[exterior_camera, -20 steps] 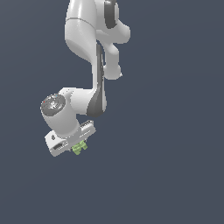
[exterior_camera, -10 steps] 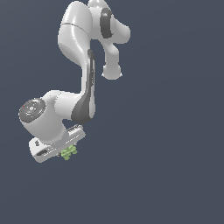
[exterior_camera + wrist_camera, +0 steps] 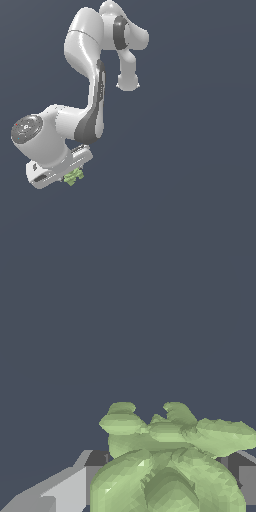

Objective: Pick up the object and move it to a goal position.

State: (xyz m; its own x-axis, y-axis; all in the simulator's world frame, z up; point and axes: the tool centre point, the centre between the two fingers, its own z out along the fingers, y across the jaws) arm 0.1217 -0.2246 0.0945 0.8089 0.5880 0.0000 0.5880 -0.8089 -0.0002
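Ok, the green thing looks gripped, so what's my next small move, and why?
Probably keep carrying it with the tool shut, not releasing. The leafy green object sits between the fingers in both views, and nothing shows beneath it. No goal marker appears in either picture, so I cannot tell which direction to take.

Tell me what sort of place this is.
A bare simulated workspace, it seems: a flat dark grey-blue backdrop with no furniture in view, a smooth white rendered arm, and its gripper holding a blocky light-green leafy object.
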